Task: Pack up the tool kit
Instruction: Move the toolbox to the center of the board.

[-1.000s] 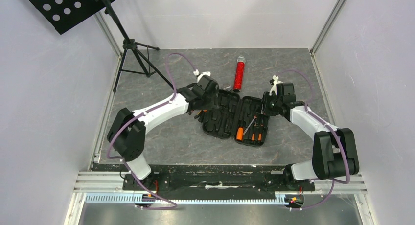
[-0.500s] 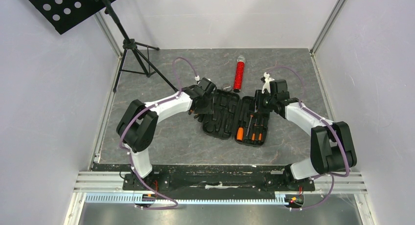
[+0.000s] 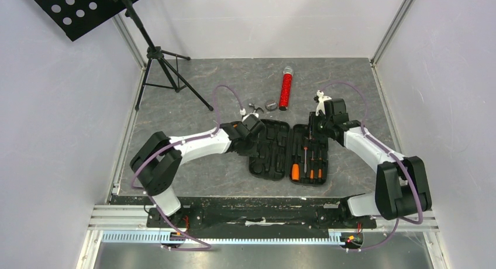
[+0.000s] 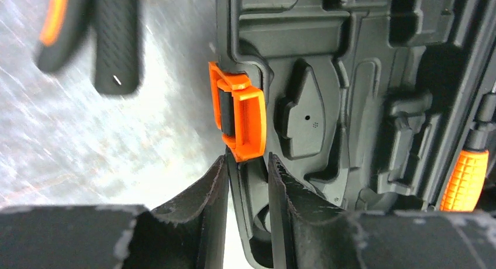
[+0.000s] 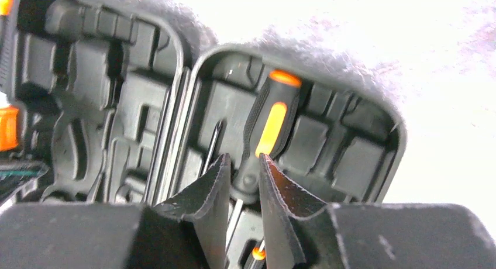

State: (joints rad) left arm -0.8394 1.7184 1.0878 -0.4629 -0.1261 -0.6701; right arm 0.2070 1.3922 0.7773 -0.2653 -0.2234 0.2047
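Your case (image 3: 270, 152) lies open and flat in the middle of the table (image 3: 228, 176). Your left gripper (image 4: 247, 161) pinches the rim of the left half, just below the orange latch (image 4: 240, 114). Your right gripper (image 5: 243, 158) straddles the neck of a screwdriver (image 5: 270, 120) lying at the far end of the right half. A red tube (image 3: 285, 89) lies beyond the case, apart from it.

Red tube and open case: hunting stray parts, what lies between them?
A small grey metal piece lies between red tube and case, seen in the top view.
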